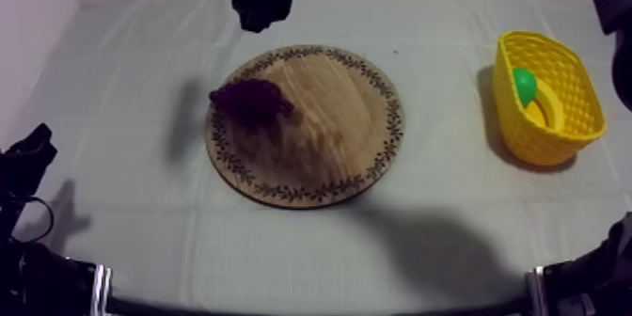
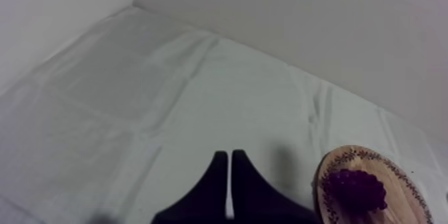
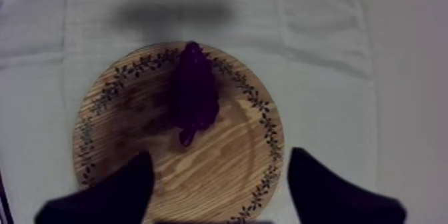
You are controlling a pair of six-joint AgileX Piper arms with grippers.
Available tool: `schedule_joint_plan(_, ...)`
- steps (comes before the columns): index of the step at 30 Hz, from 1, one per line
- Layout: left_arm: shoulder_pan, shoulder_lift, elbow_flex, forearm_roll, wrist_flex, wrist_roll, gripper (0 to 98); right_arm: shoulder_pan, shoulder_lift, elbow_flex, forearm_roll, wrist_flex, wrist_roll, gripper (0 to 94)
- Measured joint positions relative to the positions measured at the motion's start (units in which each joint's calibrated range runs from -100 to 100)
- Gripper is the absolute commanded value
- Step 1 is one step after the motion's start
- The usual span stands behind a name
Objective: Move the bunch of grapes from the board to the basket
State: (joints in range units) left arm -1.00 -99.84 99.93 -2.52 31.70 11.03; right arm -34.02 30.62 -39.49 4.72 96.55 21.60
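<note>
From the top view, the left end effector (image 1: 28,155) sits low at 8 o'clock of the counter (image 1: 122,75), close to its left edge. Bare cloth lies between it and the wooden board (image 1: 329,122). Its own wrist view adds that the left end effector (image 2: 229,155) is clenched on nothing, the two black fingers lying together as a narrow wedge. The board (image 2: 400,193) is off to one side there, with open cloth running to the far edge.

The bunch of grapes (image 1: 252,101) lies at 10 o'clock on the board, against the patterned rim.

The right wrist view adds that the right end effector (image 3: 220,155) is released, with its fingers wide apart over the board (image 3: 227,173). The grapes (image 3: 195,93) lie lengthwise beyond the gap, touching neither finger.

At 3 o'clock, near the counter's right edge, stands the yellow basket (image 1: 564,127), well apart from the board. It holds a green fruit (image 1: 525,83) and a yellow piece (image 1: 542,109) that I cannot tell the kind of.
</note>
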Motion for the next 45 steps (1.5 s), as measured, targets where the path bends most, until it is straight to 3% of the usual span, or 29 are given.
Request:
schedule_joint_plan(22,0.0,0.0,0.0,0.0,0.0,0.0,0.0,-0.3,13.0,1.9,0.8,-3.3,0.2,78.2)
schedule_joint_plan(45,0.0,0.0,0.0,0.0,0.0,0.0,0.0,-0.5,32.0,-14.8,2.5,-2.6,0.7,78.9)
